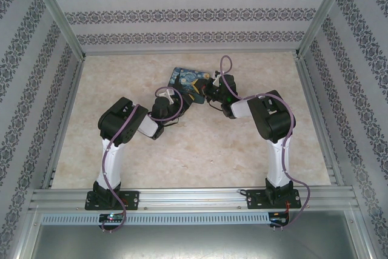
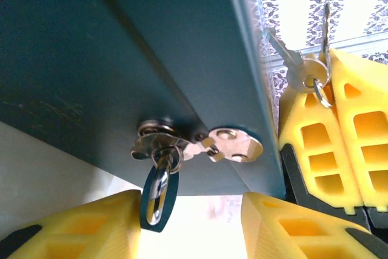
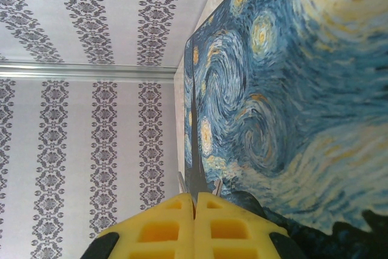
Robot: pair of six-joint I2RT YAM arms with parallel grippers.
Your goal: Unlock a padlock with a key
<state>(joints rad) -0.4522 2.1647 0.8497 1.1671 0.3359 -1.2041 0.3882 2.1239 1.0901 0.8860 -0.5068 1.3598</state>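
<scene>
The padlock (image 2: 156,198), teal with a shiny metal edge, hangs from the metal hasp (image 2: 200,144) on the dark box's side (image 2: 121,59). My left gripper (image 2: 189,203) is open below the box, and the padlock hangs between its yellow fingers, close against the left one (image 2: 91,225). My right gripper (image 3: 195,197) is shut on the key (image 3: 194,150), whose thin blade points up beside the box's painted lid (image 3: 291,89). In the left wrist view the right gripper (image 2: 327,59) stands just right of the box, the key (image 2: 325,25) sticking up from it. A second key (image 2: 280,47) dangles on the ring.
The painted box (image 1: 189,83) lies toward the back of the marble-patterned table (image 1: 182,156), with the left gripper at its near edge and the right one over its lid. Patterned walls and metal rails (image 1: 188,195) enclose the table.
</scene>
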